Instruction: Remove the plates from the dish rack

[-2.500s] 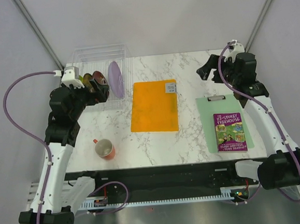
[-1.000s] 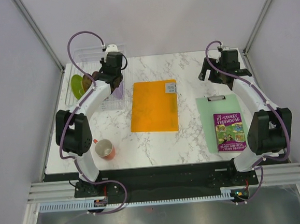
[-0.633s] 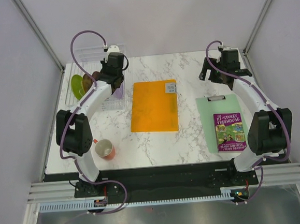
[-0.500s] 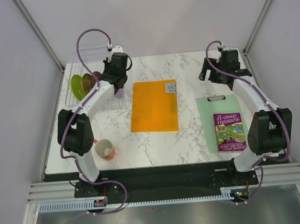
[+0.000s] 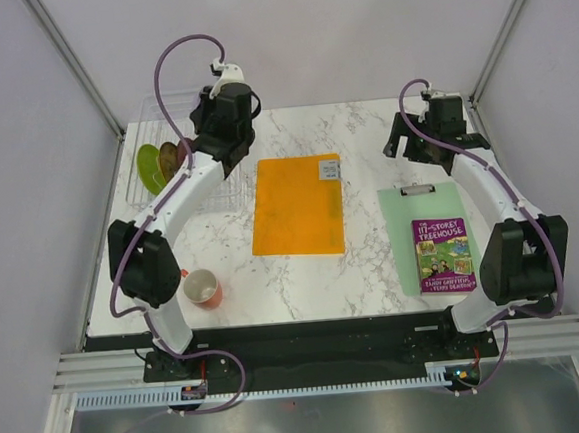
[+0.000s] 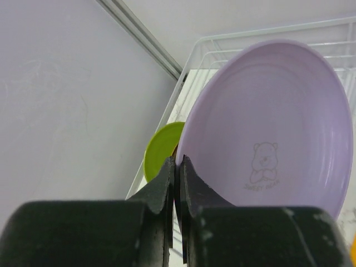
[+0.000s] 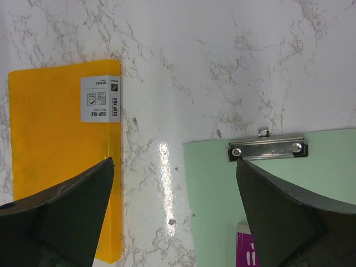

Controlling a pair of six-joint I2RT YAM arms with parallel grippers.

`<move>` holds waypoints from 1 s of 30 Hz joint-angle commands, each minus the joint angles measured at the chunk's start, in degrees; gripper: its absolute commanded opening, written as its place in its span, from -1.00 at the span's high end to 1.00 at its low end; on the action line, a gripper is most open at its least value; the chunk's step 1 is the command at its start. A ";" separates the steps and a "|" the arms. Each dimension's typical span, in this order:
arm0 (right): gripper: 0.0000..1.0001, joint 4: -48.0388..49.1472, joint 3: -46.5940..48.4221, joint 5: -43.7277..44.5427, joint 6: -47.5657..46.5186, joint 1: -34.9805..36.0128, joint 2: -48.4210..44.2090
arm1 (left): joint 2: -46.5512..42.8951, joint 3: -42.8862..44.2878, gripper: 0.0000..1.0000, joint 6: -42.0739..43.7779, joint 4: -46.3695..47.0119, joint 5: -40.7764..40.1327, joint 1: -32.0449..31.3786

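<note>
In the left wrist view a large pale lavender plate [image 6: 267,128] with a small bear print stands on edge. My left gripper [image 6: 178,167] is shut on its near rim. Behind it a lime green plate [image 6: 161,150] stands in the clear dish rack [image 6: 222,47]. From above, the left arm reaches over the rack [image 5: 151,112] and hides the lavender plate. The green plate [image 5: 149,167] and a dark red one [image 5: 170,158] stand at the rack's left. My right gripper [image 7: 173,162] hangs open over bare table, nothing between its fingers.
An orange folder [image 5: 297,206] lies mid-table, just right of the rack. A red mug [image 5: 203,286] stands near the front left. A green clipboard [image 5: 433,235] with a purple book [image 5: 443,255] on it lies at the right.
My left gripper has shut on the lavender plate's rim, and its wrist has shifted right over the rack. The right arm has come down.
</note>
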 commanded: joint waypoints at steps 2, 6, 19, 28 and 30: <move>-0.96 0.69 3.31 -3.73 -0.19 1.31 -5.42 | -9.66 5.96 0.95 -10.97 -10.39 10.27 -2.09; -0.96 9.01 0.16 -9.00 4.20 5.00 -8.93 | -12.66 5.53 0.95 -22.25 -17.54 23.29 -2.17; -0.96 28.90 -6.71 -19.20 18.88 14.59 -7.89 | -12.93 -2.73 0.96 -41.07 -16.93 48.44 -2.70; -0.96 32.42 -10.14 -19.48 23.20 15.56 -3.93 | -17.32 -9.06 0.95 -43.19 -11.22 51.53 -2.97; -0.96 31.37 -9.97 -19.29 22.41 15.56 -3.93 | -18.64 -10.55 0.95 -43.19 -10.26 51.35 -2.97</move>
